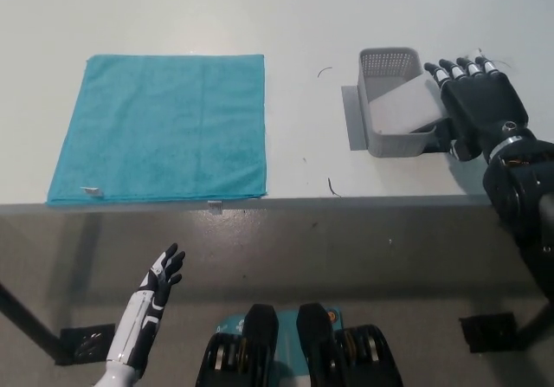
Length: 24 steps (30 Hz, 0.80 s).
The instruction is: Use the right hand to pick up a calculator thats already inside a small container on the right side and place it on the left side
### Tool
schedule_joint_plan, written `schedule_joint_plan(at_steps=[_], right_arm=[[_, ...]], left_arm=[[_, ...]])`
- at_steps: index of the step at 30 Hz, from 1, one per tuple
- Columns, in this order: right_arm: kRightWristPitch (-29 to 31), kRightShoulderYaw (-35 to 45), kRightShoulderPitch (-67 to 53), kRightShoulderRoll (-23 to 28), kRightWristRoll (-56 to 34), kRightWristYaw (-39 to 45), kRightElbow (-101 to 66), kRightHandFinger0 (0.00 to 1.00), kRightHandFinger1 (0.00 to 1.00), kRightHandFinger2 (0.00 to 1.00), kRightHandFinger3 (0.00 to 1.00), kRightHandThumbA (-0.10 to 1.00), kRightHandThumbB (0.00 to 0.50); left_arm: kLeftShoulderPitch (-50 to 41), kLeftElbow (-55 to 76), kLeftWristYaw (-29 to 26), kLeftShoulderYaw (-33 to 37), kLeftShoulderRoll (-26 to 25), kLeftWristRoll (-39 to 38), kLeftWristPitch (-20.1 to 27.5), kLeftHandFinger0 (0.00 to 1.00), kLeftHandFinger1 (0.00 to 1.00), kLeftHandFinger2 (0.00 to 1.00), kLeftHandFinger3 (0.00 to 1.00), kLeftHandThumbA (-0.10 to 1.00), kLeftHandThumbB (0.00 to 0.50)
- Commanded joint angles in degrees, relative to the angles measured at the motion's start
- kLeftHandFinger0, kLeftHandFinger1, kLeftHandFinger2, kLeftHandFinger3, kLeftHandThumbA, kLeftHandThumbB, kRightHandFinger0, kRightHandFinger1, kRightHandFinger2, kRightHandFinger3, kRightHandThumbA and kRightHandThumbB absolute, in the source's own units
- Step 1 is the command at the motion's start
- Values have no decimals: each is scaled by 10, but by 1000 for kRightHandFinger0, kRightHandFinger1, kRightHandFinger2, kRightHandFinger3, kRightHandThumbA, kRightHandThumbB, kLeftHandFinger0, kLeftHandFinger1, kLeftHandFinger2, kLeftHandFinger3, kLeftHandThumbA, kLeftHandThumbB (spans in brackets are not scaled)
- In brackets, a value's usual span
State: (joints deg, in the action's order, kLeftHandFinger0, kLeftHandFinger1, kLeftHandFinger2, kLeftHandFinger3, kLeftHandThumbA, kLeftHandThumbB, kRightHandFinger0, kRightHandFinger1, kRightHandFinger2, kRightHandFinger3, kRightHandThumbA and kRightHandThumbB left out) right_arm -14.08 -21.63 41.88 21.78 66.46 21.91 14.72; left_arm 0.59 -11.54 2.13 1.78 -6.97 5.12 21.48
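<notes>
A small grey mesh container (391, 61) stands on the right part of the white table. A grey calculator (404, 106) leans tilted inside it, its back facing up. My black right hand (478, 103) hovers just right of the container, open, fingers spread and pointing away from me, close to the container's right wall. It holds nothing. My white left hand (156, 285) rests open below the table's front edge at the lower left.
A teal cloth (164, 127) lies flat on the left half of the table (303, 23). A flat grey plate (353, 119) lies under the container's left side. The table's front edge runs across the middle of the view.
</notes>
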Motion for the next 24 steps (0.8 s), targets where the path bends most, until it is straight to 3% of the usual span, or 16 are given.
schedule_joint_plan(at_steps=[1, 11, 17, 19, 20, 21, 22, 23, 24], right_arm=[[-15, -4, 51, 4, 10, -6, 14, 1000, 1000, 1000, 1000, 1000, 500], [-17, -30, 89, -19, 6, -37, 130, 1000, 1000, 1000, 1000, 1000, 500], [-6, -53, 112, -34, 6, -101, 203, 1000, 1000, 1000, 1000, 1000, 500], [11, -58, 124, -41, -3, -157, 253, 1000, 1000, 1000, 1000, 1000, 500], [43, -51, 129, -47, -21, -238, 297, 1000, 1000, 1000, 1000, 819, 494], [46, -50, 129, -47, -24, -249, 303, 1000, 1000, 1000, 1000, 802, 494], [88, -41, 129, -53, -37, -364, 348, 813, 694, 647, 772, 479, 336], [100, -39, 129, -54, -39, -400, 361, 522, 537, 570, 676, 380, 345], [134, -38, 130, -55, -42, -492, 395, 21, 58, 223, 331, -1, 298]], left_arm=[[5, 7, 1, -1, -8, 2, 21, 1000, 1000, 1000, 1000, 1000, 1], [-3, 1, 2, -1, -6, -2, 29, 1000, 1000, 1000, 1000, 1000, 0], [-3, -3, 2, -1, -6, -1, 30, 1000, 1000, 1000, 1000, 1000, 10], [-4, -2, 2, 0, -4, -2, 29, 1000, 1000, 1000, 1000, 1000, 11], [-5, -1, 0, 0, -4, 3, 28, 1000, 1000, 1000, 1000, 1000, 6], [-5, 0, 0, 1, -3, 3, 28, 1000, 1000, 1000, 1000, 1000, 6], [-6, 0, 1, 1, -4, 3, 30, 1000, 1000, 1000, 1000, 1000, 0], [-6, 0, 2, 2, -4, 2, 30, 1000, 1000, 1000, 1000, 1000, 0], [-4, 1, 3, 1, -5, 0, 28, 1000, 1000, 1000, 1000, 1000, 0]])
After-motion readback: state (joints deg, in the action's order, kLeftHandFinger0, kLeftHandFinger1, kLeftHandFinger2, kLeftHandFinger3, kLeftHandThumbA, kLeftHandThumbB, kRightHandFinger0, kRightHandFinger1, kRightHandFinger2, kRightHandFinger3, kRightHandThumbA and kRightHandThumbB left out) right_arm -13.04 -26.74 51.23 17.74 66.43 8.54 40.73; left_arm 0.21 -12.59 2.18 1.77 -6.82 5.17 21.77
